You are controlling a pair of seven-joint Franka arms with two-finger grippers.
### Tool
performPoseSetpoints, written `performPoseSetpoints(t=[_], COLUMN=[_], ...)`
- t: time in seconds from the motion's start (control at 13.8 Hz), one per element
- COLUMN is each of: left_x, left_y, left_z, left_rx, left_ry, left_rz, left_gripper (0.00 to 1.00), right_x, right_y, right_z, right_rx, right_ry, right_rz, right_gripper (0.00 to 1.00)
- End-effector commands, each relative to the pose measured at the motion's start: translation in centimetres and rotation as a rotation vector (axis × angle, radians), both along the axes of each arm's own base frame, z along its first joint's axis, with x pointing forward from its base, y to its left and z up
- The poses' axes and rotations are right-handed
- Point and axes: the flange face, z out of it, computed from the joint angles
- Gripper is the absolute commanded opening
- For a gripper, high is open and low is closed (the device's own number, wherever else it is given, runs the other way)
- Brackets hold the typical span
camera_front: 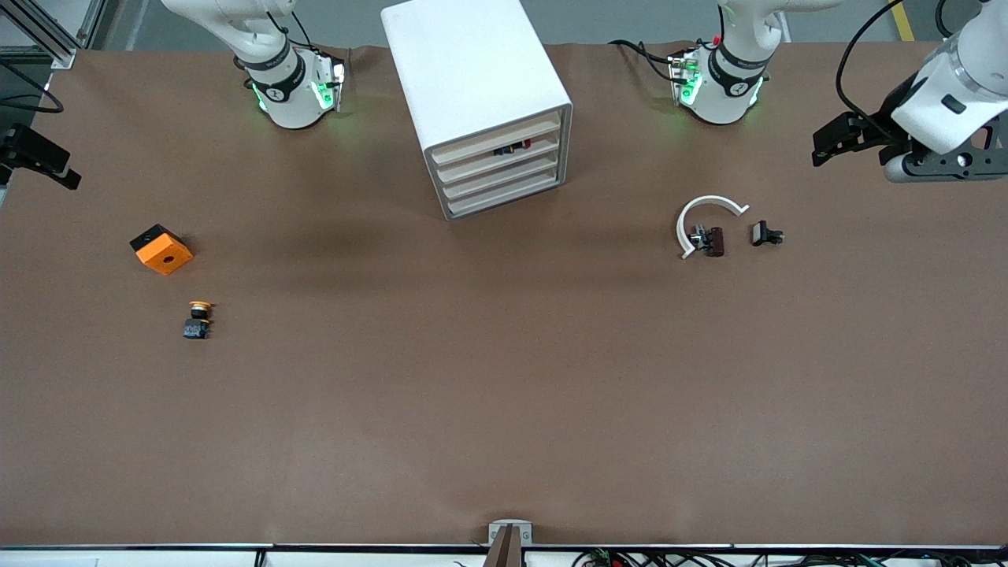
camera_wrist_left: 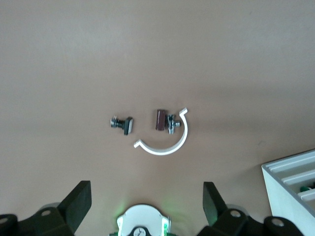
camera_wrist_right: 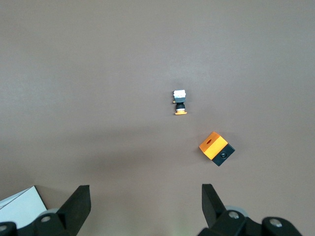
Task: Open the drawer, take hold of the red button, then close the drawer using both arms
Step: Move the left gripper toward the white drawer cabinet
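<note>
Both hands hung wide open over the table — left arm moving, right arm waiting.
Left hand (camera_front: 823,150) and right hand (camera_front: 47,161) flanked the boxy white cabinet (camera_front: 472,79) — red-capped button (camera_front: 521,146) in its top drawer (camera_front: 498,140).

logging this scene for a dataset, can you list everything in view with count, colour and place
cabinet: 1, white, on the brown table between the arm bases
drawer: 1, cream front, uppermost of four, shut
button: 1, red cap, glimpsed inside the cabinet's upper slats
yellow-capped button: 1, black body, toward the right arm's end
orange cube: 1, holed, beside that button, farther from the camera
curved clip: 1, white, toward the left arm's end
brown block: 1, inside the clip's curve
small black part: 1, beside the clip
left gripper: open, above the clip
right gripper: open, above the table's right-arm end
</note>
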Motion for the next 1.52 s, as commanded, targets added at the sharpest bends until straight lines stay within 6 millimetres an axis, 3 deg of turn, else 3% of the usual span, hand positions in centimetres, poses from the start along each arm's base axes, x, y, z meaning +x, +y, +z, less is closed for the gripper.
performPoseSetpoints(t=[0.0, 0.36, 0.8, 1.09, 1.45], left_x=[1.4, 4.6, 8.1, 8.3, 7.5], left_y=[0.1, -0.6, -7.3, -11.3, -14.7], left_z=[-2.4, -9.1, -18.9, -23.0, -26.8], left_rx=[-0.019, -0.026, 0.041, 0.091, 0.167], left_ry=[0.067, 0.165, 0.201, 0.227, 0.280], left_rz=[0.010, 0.016, 0.145, 0.208, 0.353], left_gripper=[1.00, 1.00, 1.00, 1.00, 1.00], right_x=[-0.7, -0.7, -0.8, -0.7, -0.7], right_y=[-0.1, 0.0, 0.0, 0.0, 0.0], right_z=[0.2, 0.2, 0.2, 0.2, 0.1], right_rx=[-0.014, -0.014, -0.013, -0.012, -0.012], right_ry=[-0.006, -0.006, -0.006, -0.005, -0.003], right_rz=[0.004, 0.005, 0.006, 0.006, 0.006], right_gripper=[1.00, 1.00, 1.00, 1.00, 1.00])
